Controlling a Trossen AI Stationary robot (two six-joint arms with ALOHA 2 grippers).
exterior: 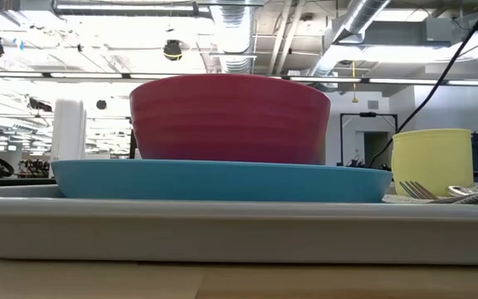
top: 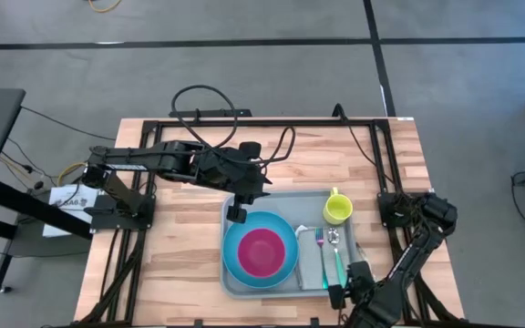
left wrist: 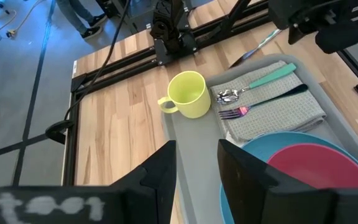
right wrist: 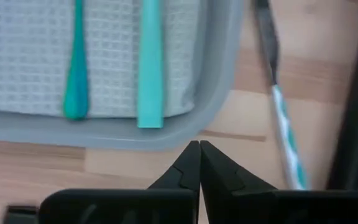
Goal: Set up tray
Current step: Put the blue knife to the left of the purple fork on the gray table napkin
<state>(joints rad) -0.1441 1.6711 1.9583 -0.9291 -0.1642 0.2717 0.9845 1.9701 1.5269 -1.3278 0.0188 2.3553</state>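
Tray (top: 235,278) is sitting loaded while the left gripper (top: 235,213) is hovering parted, empty, and the right gripper (right wrist: 199,149) is pinching closed on nothing.

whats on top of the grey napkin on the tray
A fork and a spoon, both with teal handles, lie side by side on the napkin, which sits in the tray beside the blue plate. Whether anything lies beneath the napkin cannot be seen.

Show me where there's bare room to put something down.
Free: the wooden tabletop left of the tray, and the tray floor strip between the yellow cup and blue plate. Crowded: the napkin with cutlery, and the plate under the red bowl.
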